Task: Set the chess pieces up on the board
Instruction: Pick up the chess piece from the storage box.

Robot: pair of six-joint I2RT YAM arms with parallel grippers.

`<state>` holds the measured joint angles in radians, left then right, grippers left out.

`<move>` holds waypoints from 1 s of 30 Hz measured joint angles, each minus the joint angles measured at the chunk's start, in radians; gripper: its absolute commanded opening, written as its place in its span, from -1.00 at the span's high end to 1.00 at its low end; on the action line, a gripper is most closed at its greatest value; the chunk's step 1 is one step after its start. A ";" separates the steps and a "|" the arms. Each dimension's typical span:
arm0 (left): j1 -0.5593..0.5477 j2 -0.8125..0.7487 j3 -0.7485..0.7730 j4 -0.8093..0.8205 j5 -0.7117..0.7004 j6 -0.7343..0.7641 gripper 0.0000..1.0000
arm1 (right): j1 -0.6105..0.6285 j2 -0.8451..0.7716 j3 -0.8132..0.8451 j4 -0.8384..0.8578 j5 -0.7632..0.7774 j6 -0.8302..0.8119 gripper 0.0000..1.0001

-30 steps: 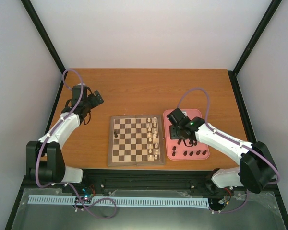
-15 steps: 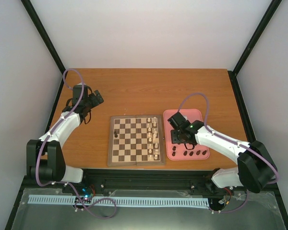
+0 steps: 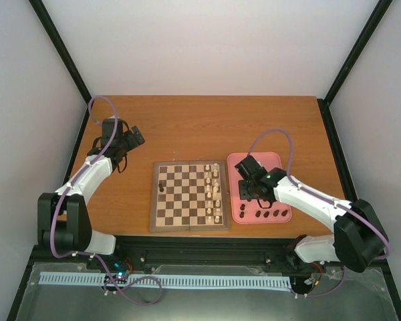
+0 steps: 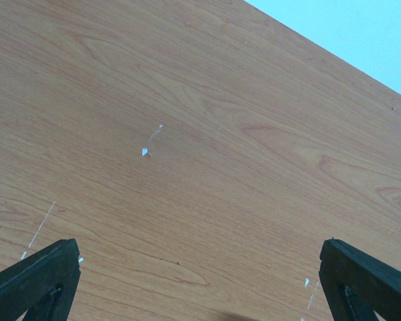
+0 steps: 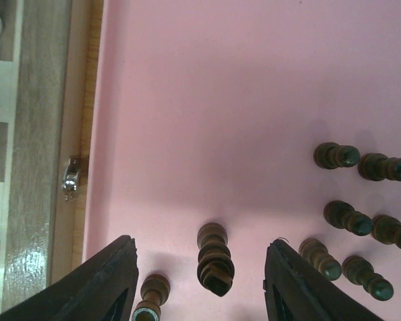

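Mia: From up high, where were the chess pieces (image 3: pixel 264 214)?

Ben: Most of the dark ones sat in the pink tray (image 3: pixel 277 164), just right of the board (image 3: pixel 180 204). Only one, the lone piece (image 3: pixel 162 186), stood on the board, on its left side. The white pieces (image 3: pixel 214 194) filled the right side.

Mia: Why was the right gripper (image 3: pixel 248 190) over the tray?

Ben: I think it was there to fetch the next dark one. The left gripper (image 3: pixel 135 137) hung at the far left of the table (image 3: pixel 207 124), well apart from the board. Maybe that kept it out of the way.

Mia: What did the left wrist camera show?

Ben: Just bare wood. The two fingers were spread wide, with nothing between them.

Mia: And the right wrist camera?

Ben: The fingers (image 5: pixel 113 281) were apart, one on each side of a dark piece (image 5: pixel 214 261). They did not seem to touch it, so it was not gripped. I could not tell if it stood or lay. A smaller piece (image 5: pixel 150 297) sat just beside the finger nearer the board. Six more sat in a bunch to the right, on the pink floor.

Mia: How far along was the job?

Ben: About half done, I would guess. The tray held nearly all the dark ones.
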<state>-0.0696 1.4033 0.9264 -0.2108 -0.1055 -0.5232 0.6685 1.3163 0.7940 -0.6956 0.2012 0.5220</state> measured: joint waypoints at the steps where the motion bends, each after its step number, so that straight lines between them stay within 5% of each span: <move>1: 0.000 0.002 0.000 0.000 0.000 0.000 -0.99 | 0.000 -0.008 0.002 -0.003 0.000 -0.003 -0.05; 17: -0.001 0.009 0.001 0.000 -0.002 0.000 -0.99 | 0.211 0.049 0.153 -0.086 0.046 -0.016 -0.02; 30: -0.001 0.013 0.002 -0.010 0.001 0.000 -0.99 | 0.225 0.071 0.105 -0.126 0.019 0.068 0.10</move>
<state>-0.0704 1.4166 0.9287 -0.2203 -0.1043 -0.5232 0.8936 1.3876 0.8986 -0.8211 0.2203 0.5900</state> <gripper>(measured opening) 0.998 0.451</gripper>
